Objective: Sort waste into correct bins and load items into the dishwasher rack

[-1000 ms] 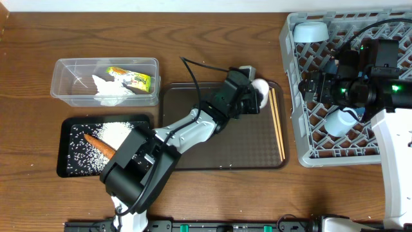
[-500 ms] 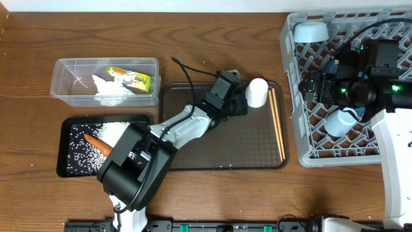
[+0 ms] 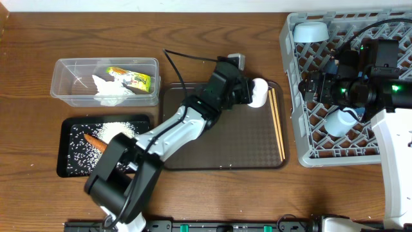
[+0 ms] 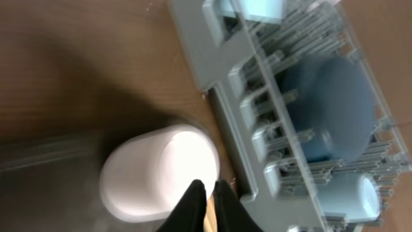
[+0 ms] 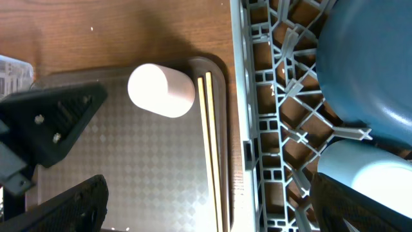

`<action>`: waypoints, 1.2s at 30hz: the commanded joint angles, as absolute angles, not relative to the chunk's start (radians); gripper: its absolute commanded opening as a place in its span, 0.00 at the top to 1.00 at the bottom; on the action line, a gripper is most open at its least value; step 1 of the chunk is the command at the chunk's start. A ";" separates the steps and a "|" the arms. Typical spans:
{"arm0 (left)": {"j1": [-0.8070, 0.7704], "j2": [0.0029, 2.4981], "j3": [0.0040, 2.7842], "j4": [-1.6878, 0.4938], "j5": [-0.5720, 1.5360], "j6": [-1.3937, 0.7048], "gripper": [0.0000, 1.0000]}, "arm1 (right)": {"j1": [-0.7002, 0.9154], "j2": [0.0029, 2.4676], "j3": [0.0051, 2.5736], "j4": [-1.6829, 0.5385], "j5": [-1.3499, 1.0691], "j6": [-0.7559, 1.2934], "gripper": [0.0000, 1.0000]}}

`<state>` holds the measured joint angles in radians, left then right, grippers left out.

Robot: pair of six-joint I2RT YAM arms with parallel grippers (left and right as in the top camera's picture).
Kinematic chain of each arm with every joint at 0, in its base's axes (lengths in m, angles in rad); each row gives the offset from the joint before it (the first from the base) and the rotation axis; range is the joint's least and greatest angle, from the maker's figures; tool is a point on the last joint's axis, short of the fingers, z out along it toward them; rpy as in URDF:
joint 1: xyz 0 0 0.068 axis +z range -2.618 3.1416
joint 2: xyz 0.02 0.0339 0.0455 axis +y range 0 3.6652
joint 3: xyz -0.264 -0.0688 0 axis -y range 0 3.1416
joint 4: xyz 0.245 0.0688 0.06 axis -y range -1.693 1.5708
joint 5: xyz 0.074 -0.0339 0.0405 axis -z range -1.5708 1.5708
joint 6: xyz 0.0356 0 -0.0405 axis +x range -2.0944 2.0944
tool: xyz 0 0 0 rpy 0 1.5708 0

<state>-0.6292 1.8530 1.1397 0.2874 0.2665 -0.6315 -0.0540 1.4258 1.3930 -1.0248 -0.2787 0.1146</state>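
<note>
Though hidden overhead, dark-blue bowl (image 4: 328, 106) in rack (image 4: 196, 48).

Heavy blur across the left wrist view: the white cup (image 4: 158, 171) just beyond the left tool (image 4: 208, 188) shows soft-edged, and the tool's fingers (image 4: 188, 209) run off the bottom edge.

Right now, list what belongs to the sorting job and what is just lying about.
Job: white cup, chopsticks, grey rack, clear tub, black tray, tissue, foil wrapper, rice, carrot, dark-blue bowl, light-blue bowl, pale-blue cup.
Lying about: brown serving tray.
</note>
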 commanded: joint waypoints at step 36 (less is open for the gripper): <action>-0.683 1.943 1.141 0.354 0.186 -0.584 0.88 | -0.038 1.420 1.394 -1.025 -0.277 0.119 0.01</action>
<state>-0.6701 1.9266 1.1397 0.3435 0.2066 -0.6018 -0.0540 1.4258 1.3930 -1.0248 -0.2783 0.1146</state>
